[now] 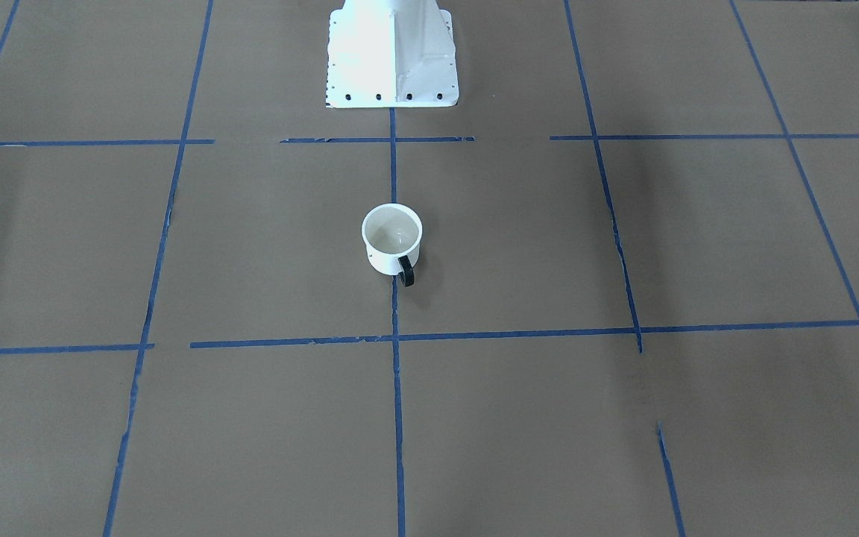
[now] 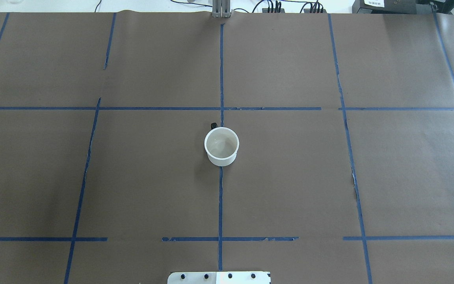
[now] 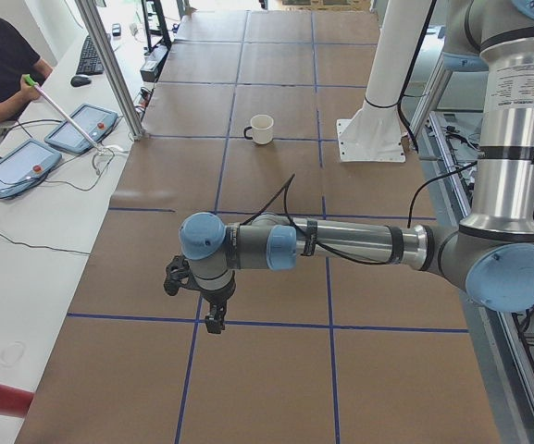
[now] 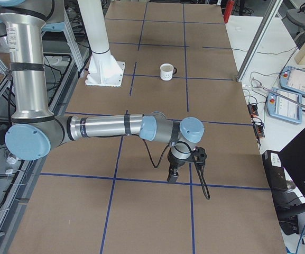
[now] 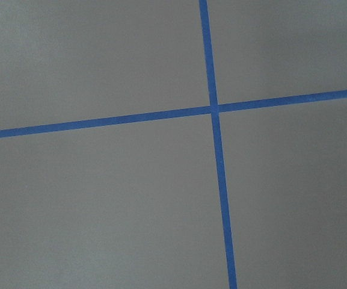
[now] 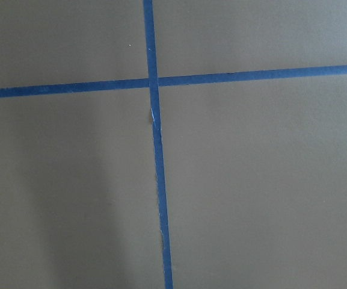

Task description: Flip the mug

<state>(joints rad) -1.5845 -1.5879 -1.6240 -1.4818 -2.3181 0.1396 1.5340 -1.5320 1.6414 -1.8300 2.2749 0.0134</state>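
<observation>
Both left gripper and right gripper hang far from the upright mug; clenched or released, I cannot tell. Pinching its smooth rim beside the handle, at 12 o'clock overhead, risks a slip mid-flip.

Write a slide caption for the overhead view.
White mug upright, mouth up, on the centre tape line of the brown table, handle turned away from the robot's base.

Mug upright at table centre

No legible text or labels
</observation>
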